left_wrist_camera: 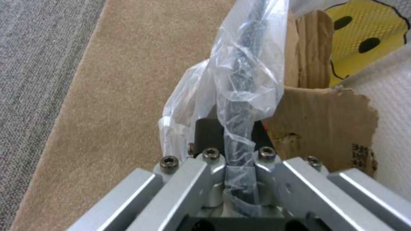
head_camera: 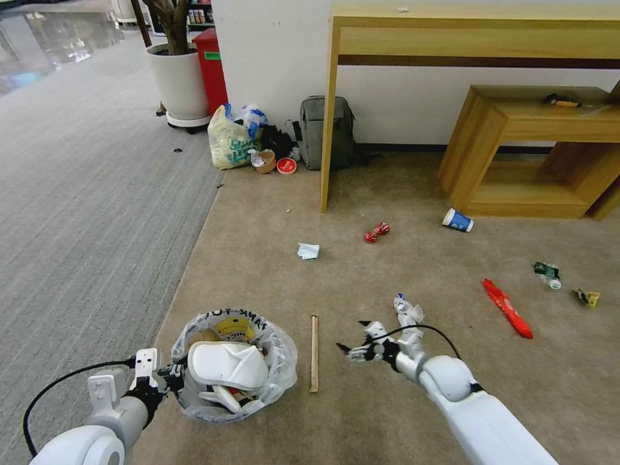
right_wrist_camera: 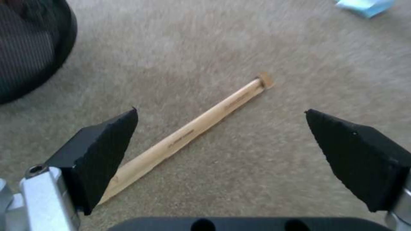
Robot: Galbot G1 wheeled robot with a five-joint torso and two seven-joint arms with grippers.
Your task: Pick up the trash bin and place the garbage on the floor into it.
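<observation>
left gripper [head_camera: 169,376]: clamping trash bin [head_camera: 234,365] rim, near carpet [head_camera: 387,387] left edge
right gripper [head_camera: 354,346]: hovering wide open beside wooden stick [head_camera: 314,354]
tip: straddling the stick mid-length, closing square

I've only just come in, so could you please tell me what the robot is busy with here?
It is clearing litter off the beige carpet. The left hand is shut on the rim of the trash bin, which already holds a white slipper and cardboard. The right hand is open above the carpet beside the wooden stick. A blue cup and red wrappers lie farther off.
</observation>
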